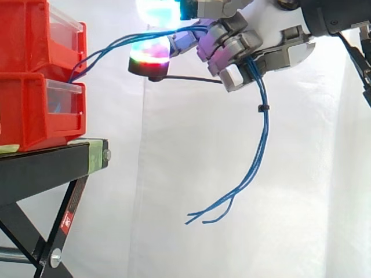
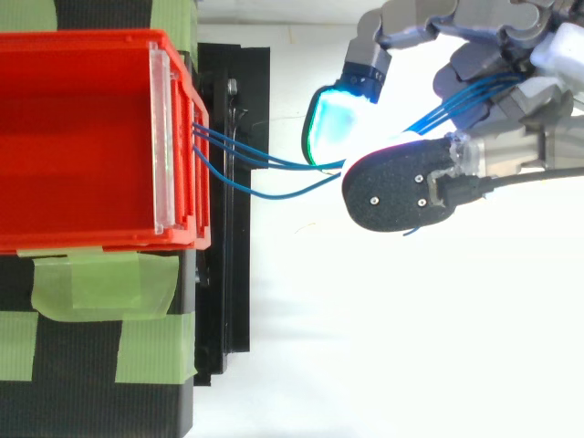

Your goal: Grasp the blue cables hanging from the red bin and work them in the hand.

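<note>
Several thin, limp blue cables, strung from the red bin, are clasped in the curled hand, tails dangling below: judged light and slippery, best gripped above the black tie.

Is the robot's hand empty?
No, the hand has its fingers curled round the blue cables, which run from the red bin and dangle below the hand.

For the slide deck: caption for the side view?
Hand curled round blue cables running from the red bins, loose ends dangling below.
</note>
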